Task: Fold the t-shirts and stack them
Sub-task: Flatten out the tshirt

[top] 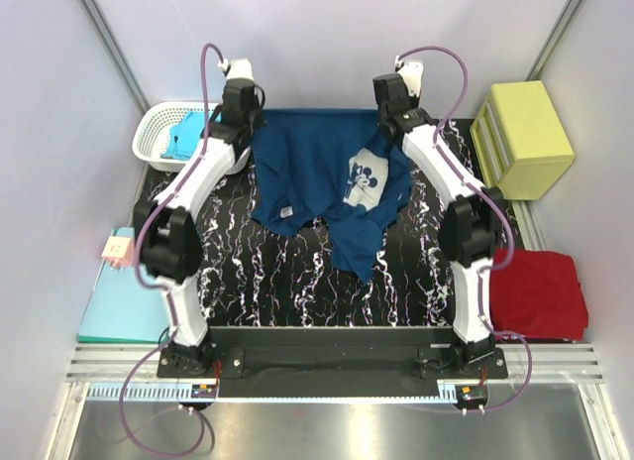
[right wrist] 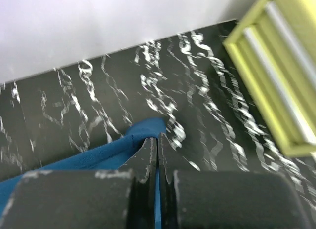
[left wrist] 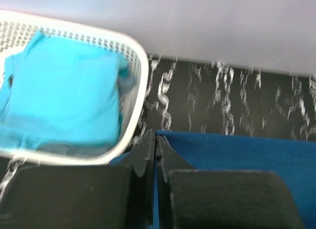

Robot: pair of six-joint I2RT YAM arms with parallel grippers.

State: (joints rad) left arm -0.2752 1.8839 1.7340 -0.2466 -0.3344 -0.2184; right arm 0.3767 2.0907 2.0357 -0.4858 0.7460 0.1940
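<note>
At 12 o'clock on the tabletop (top: 297, 282): navy t-shirt (top: 317, 172), its near half rumpled.
Left fingers (left wrist: 147, 152): pressed together, pinching its 11 o'clock corner.
Right fingers (right wrist: 147, 155): same, 1 o'clock corner.
Handling: likely light, limp, sagging; grip at corners.

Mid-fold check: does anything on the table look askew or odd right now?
The navy t-shirt lies crooked: its far edge is stretched between the left gripper and right gripper, both pinched shut on it, but the near part bunches into a twisted point, and the mouse print sits tilted.
</note>
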